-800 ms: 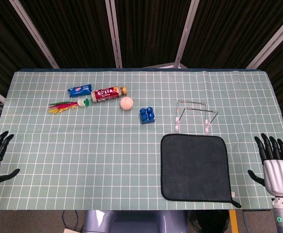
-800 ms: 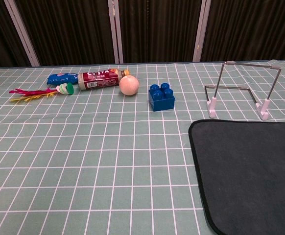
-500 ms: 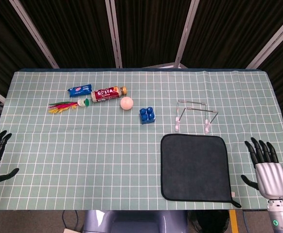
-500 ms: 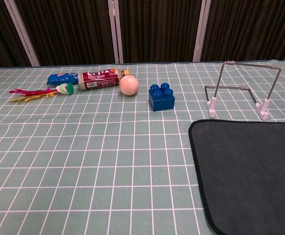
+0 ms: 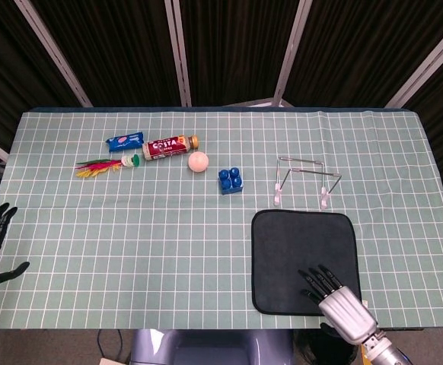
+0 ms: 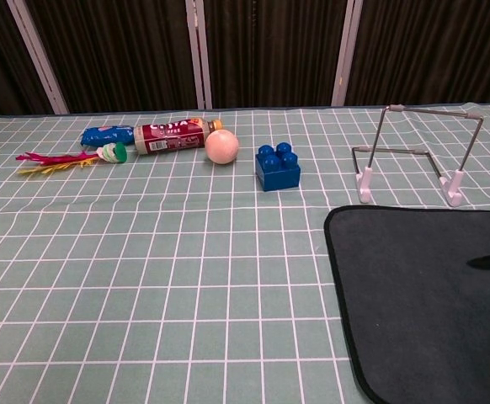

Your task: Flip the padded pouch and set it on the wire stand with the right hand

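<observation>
Our right hand (image 5: pixel 342 303), fingers spread and empty, hovers over the lower right of the padded pouch (image 5: pixel 301 258), which looks soft, light and floppy, so we would pinch its near edge.

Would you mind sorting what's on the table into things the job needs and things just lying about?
For the job:
padded pouch
wire stand
right hand

Lying about:
blue brick
ball
bottle
blue packet
shuttlecock
</observation>
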Tool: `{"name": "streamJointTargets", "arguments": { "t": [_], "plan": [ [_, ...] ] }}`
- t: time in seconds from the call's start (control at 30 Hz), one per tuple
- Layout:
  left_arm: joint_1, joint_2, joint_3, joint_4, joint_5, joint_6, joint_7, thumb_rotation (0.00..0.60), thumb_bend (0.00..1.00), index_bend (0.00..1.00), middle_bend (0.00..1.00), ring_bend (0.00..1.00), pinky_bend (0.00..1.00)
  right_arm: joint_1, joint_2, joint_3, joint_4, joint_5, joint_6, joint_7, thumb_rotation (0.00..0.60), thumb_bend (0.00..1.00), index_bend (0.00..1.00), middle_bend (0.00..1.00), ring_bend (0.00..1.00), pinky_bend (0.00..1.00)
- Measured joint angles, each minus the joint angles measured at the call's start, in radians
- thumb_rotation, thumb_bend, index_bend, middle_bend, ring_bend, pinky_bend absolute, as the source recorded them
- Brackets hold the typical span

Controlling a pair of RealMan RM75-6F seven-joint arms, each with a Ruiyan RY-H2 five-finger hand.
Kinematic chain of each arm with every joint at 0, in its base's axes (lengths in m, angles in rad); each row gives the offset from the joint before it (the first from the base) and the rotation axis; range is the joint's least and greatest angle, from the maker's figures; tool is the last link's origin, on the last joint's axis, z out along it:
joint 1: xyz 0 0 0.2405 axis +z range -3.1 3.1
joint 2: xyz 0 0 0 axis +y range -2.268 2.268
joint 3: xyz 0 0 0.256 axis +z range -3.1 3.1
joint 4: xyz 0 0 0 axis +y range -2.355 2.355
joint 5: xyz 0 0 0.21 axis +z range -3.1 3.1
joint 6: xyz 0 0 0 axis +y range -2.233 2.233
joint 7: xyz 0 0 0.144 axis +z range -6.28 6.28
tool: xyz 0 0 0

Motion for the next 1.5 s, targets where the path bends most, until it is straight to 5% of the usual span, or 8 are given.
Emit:
{"name": "streamJointTargets", "arguments": {
  "t": [1.0, 1.5],
  "plan": [
    [-0.002, -0.007, -0.003, 0.012, -0.016, -0.013, 0.008, 0.6, 0.0, 0.0, 0.0, 0.0, 0.0, 0.005, -0.168, -0.02, 0.277, -0.011, 0.017, -0.107, 0.6, 0.15, 0.36, 0.0, 0.0, 0.0],
    [-0.002, -0.009, -0.002, 0.014, -0.016, -0.014, 0.01, 0.6, 0.0, 0.0, 0.0, 0.0, 0.0, 0.003, -0.194, -0.036, 0.326, -0.014, 0.032, -0.132, 0.6, 0.15, 0.36, 0.0, 0.0, 0.0]
  ]
}}
